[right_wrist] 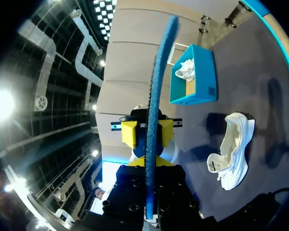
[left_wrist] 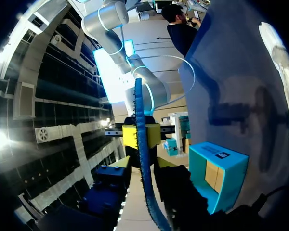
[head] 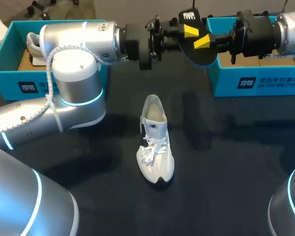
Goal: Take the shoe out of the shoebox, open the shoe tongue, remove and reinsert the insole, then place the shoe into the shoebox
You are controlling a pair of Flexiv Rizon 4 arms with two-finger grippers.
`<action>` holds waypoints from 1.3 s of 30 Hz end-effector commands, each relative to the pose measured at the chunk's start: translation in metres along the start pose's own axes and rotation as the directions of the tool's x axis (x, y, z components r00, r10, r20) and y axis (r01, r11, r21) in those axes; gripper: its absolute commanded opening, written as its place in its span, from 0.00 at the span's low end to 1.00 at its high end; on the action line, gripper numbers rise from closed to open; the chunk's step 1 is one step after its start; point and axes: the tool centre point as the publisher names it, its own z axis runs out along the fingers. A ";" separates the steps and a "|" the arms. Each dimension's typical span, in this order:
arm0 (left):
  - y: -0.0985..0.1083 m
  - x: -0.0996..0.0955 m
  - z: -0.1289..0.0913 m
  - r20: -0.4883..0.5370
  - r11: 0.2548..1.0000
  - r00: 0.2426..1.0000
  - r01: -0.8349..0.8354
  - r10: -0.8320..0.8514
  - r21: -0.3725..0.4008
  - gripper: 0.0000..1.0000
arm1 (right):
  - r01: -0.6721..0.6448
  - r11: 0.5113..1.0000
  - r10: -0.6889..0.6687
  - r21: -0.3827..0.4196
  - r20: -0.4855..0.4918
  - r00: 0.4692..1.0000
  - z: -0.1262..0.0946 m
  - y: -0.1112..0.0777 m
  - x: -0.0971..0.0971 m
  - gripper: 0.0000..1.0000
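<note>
Alt text, read from our left side to our right. At the far left of the dark table (head: pixel 226 172) a teal left shoebox (head: pixel 5 59) is sitting open, and a second white shoe (head: pixel 33 45) is lying inside it. Our left arm (head: pixel 73 73) is coming in from the left and stretching across the far side of the table, level above it. Our left gripper (head: pixel 189 32) is pinching the insole (head: pixel 206 55), one yellow tip pressing on the upper face, and in the left wrist view the fingers are sitting close on either side of the thin blue edge. The insole, black with a blue rim, is hanging in the air between our two grippers, above the table's far side. Nearer us, in the middle of the table and well apart from both boxes, the white shoe (head: pixel 155 142) is standing on its sole, toe pointing toward us, laces loose. Our right gripper (head: pixel 204 43) is gripping the insole from the opposite side, jaws narrow around it. Beneath our right arm (head: pixel 285 29), the teal right shoebox (head: pixel 255 81) is resting at the far right
</note>
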 end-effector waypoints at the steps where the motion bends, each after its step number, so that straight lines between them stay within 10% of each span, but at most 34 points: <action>1: -0.001 -0.004 -0.012 -0.015 1.000 1.000 0.006 -0.006 0.000 1.00 | 0.006 1.000 -0.006 -0.019 0.013 1.000 -0.001 -0.001 -0.002 0.00; 23: -0.004 -0.013 -0.094 -0.167 0.993 0.979 0.108 -0.115 -0.050 1.00 | 0.348 0.927 -0.311 -0.144 0.229 0.923 -0.027 0.023 0.008 0.00; 39: -0.006 -0.001 -0.115 -0.263 0.968 0.932 0.242 -0.251 -0.068 1.00 | 0.513 0.848 -0.468 -0.131 0.266 0.843 -0.016 0.034 0.013 0.00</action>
